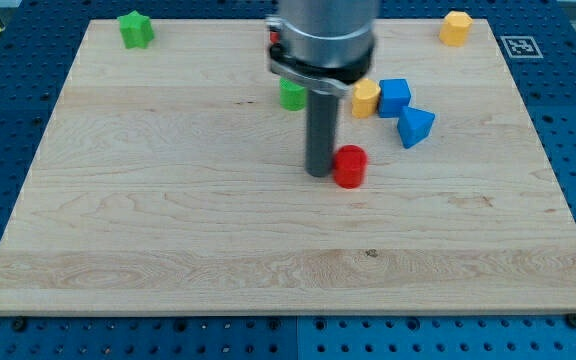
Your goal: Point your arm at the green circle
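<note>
The green circle block lies near the top middle of the wooden board, partly hidden behind the arm's grey body. My tip rests on the board below and slightly right of it, about two block widths apart from it. A red cylinder block sits right beside my tip, on its right, touching or nearly touching the rod.
A yellow block, a blue cube and a blue wedge-like block cluster right of the arm. A green star-like block sits top left, a yellow block top right. A bit of red shows behind the arm.
</note>
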Motion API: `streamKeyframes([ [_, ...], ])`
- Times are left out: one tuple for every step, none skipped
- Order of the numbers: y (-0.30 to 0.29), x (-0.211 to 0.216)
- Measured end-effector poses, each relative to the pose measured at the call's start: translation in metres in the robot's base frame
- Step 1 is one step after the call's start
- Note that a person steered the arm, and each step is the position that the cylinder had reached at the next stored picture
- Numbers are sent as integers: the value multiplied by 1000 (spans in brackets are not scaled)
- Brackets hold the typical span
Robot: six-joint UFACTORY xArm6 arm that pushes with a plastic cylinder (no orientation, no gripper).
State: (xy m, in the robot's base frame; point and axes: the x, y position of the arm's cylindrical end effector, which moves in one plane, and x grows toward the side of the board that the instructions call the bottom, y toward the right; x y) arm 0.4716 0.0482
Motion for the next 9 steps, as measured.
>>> streamKeyframes([
  [47,7],
  [62,7],
  [61,-23],
  [54,-51],
  [40,-62],
  [21,-74],
  [9,-96],
  [9,-111],
  [9,-123],
])
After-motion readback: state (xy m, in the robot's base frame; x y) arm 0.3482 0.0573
